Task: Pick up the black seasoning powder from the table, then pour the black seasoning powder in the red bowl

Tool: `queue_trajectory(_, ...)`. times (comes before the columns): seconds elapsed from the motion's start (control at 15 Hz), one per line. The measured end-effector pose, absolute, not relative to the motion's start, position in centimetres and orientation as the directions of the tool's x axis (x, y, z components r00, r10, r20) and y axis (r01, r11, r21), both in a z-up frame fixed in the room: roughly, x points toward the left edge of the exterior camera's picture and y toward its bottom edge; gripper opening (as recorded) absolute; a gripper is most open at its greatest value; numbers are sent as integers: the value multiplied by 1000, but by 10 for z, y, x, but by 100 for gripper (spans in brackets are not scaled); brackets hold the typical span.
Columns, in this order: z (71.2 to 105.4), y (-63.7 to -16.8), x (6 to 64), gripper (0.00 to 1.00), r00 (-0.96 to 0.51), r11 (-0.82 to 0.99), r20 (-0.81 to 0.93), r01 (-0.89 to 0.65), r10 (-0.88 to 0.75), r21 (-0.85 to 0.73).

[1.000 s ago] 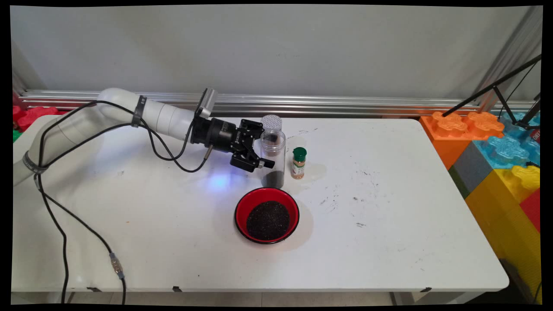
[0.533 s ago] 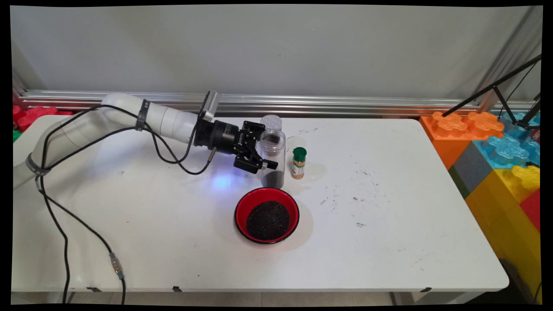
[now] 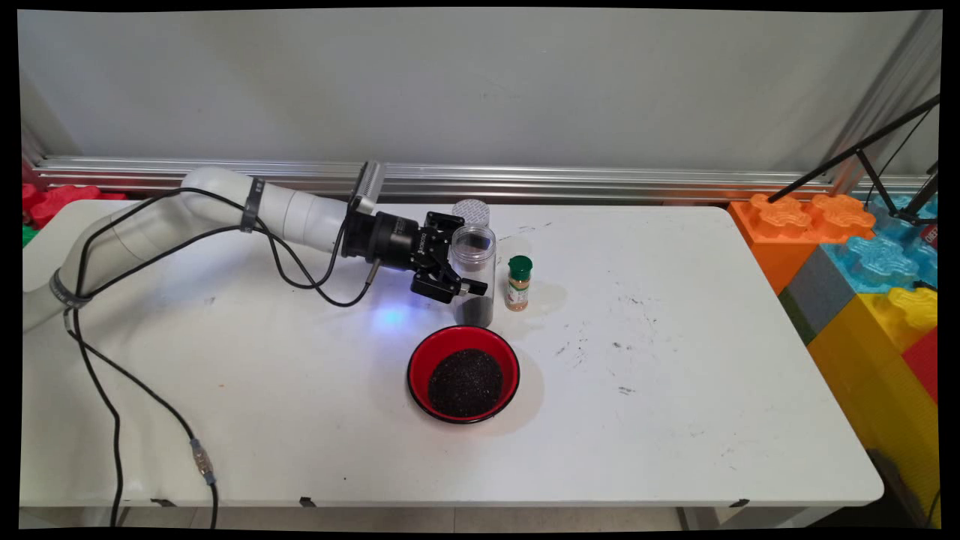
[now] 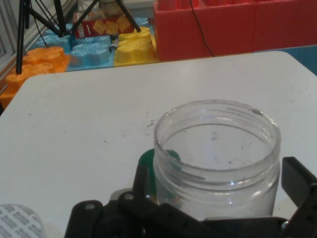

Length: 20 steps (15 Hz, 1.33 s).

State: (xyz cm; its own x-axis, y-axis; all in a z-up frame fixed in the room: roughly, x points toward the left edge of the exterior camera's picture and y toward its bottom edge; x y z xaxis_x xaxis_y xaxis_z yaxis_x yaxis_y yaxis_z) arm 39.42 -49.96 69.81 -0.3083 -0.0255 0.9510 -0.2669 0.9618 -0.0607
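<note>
A clear open jar (image 3: 474, 259) with dark grains at its bottom stands upright on the white table (image 3: 675, 360). My gripper (image 3: 469, 256) is open and level with the jar's upper half, one finger on each side of it. In the hand view the jar (image 4: 216, 148) fills the space between my fingers (image 4: 296, 181); whether they touch the glass I cannot tell. A small spice bottle (image 3: 518, 283) with a green cap (image 4: 147, 159) stands just right of the jar. The jar's pale lid (image 3: 471, 212) lies behind it. A red bowl (image 3: 463, 373) of dark grains sits in front.
Big coloured foam blocks (image 3: 862, 255) are stacked along the table's right side, with a black tripod leg (image 3: 855, 154) over them. A metal rail (image 3: 600, 180) runs along the back edge. Black cable (image 3: 112, 405) hangs from the arm over the table's left part.
My gripper has slid a little to the right, so its fingers reach further along both sides of the jar. The jar, bottle and bowl have stayed in place.
</note>
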Motion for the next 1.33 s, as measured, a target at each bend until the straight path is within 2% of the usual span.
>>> queue_trajectory(0.6, 696, -499, 391, 100, -301, 960, 953, -272, -17, -69)
queue_trajectory(0.67, 696, -499, 391, 0, -301, 960, 954, -271, -15, -70)
queue_trajectory(1.33, 704, -498, 394, 0, -297, 957, 955, -279, -10, -76)
